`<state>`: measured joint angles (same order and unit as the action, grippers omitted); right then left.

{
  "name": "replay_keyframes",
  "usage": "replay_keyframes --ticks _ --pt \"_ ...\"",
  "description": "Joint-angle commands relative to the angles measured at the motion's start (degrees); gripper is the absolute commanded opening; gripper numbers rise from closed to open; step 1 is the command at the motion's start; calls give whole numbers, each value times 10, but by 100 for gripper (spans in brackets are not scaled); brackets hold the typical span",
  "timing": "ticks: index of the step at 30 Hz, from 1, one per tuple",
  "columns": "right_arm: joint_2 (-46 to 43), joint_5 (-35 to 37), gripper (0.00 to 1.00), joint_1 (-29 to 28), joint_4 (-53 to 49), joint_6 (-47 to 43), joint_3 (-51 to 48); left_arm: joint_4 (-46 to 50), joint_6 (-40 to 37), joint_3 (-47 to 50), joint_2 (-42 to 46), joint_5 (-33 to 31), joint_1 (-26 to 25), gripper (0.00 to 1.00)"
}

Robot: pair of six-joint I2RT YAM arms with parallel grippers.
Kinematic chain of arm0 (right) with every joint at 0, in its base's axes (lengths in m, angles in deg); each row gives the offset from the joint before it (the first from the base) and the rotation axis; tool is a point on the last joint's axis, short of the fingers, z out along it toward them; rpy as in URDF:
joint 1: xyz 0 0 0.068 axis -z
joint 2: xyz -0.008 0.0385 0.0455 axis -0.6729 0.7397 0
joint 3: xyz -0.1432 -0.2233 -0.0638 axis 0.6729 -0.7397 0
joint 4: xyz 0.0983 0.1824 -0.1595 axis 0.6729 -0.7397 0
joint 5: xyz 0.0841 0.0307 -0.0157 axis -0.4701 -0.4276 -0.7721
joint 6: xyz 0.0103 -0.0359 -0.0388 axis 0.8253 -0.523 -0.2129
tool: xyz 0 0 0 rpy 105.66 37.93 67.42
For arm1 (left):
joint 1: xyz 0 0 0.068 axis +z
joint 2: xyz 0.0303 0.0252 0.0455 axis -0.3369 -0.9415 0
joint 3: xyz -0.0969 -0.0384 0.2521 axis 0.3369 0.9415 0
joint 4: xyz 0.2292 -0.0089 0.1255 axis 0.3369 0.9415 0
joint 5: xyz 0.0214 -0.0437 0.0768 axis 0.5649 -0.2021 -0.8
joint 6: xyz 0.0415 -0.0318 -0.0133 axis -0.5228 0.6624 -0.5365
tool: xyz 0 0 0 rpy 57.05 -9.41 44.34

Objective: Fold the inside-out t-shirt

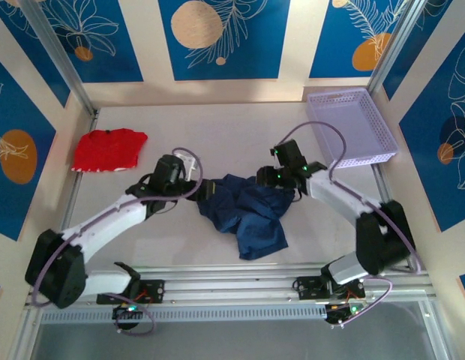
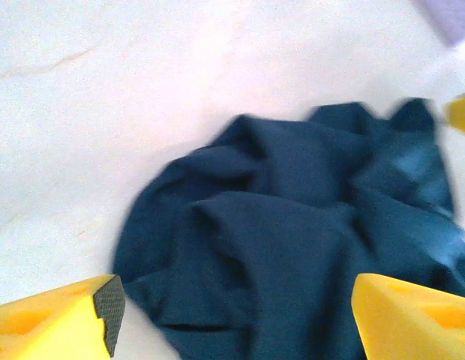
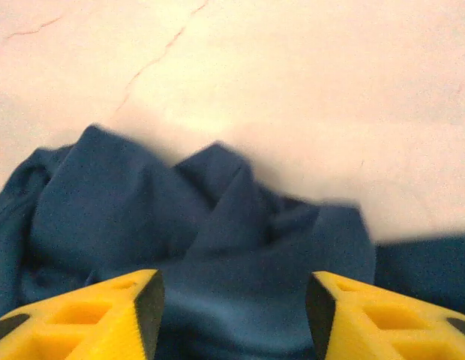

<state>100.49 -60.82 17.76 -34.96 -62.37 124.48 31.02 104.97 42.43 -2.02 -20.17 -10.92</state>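
Note:
The inside-out t-shirt (image 1: pixel 247 214) is a dark navy heap, crumpled in the middle of the table. My left gripper (image 1: pixel 205 187) hangs over its left edge, my right gripper (image 1: pixel 265 180) over its upper right part. In the left wrist view the yellow fingers (image 2: pixel 67 322) stand wide apart, and the shirt (image 2: pixel 292 247) lies loose below them, touched by neither pad. In the right wrist view the gripper (image 3: pixel 232 311) is open too, with bunched navy folds (image 3: pixel 217 225) lying between and below the fingers (image 3: pixel 105 319) and not pinched.
A bright red garment (image 1: pixel 109 148) lies flat at the far left. A lavender mesh basket (image 1: pixel 351 124) stands at the back right corner. Metal rails (image 1: pixel 232 289) run along the near edge by the arm bases. Bare pale tabletop (image 1: pixel 217 127) surrounds the shirt.

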Motion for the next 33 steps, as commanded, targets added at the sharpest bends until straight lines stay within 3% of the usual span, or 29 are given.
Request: replay_keyframes --ticks 1,7,10,12,14,16,17,19,26,31,33 --pt "61 21 57 21 -7 -45 56 14 68 -19 -60 35 14 80" --pt "139 -24 61 23 -24 -48 77 -19 83 -50 -180 106 11 81" --pt "155 -56 58 13 -14 -40 70 -38 92 -60 -219 123 -3 75" --pt "163 -90 42 14 1 -34 68 -65 105 -60 -234 138 -7 64" --pt "163 -118 19 21 17 -27 75 -86 113 -64 -243 143 -6 51" --pt "152 -135 5 33 33 -26 89 -100 110 -74 -243 135 -4 31" --pt "142 -141 0 38 44 -26 100 -114 105 -81 -240 136 1 18" --pt "118 -153 0 48 64 -30 126 -140 96 -96 -224 132 14 0" --pt "-37 -172 0 75 95 -52 198 -132 19 -184 -35 110 39 0" --pt "-166 -146 0 69 79 -60 112 -118 0 -132 79 145 35 0" --pt "-225 -117 15 63 65 -56 41 -104 -3 -82 112 164 31 16"
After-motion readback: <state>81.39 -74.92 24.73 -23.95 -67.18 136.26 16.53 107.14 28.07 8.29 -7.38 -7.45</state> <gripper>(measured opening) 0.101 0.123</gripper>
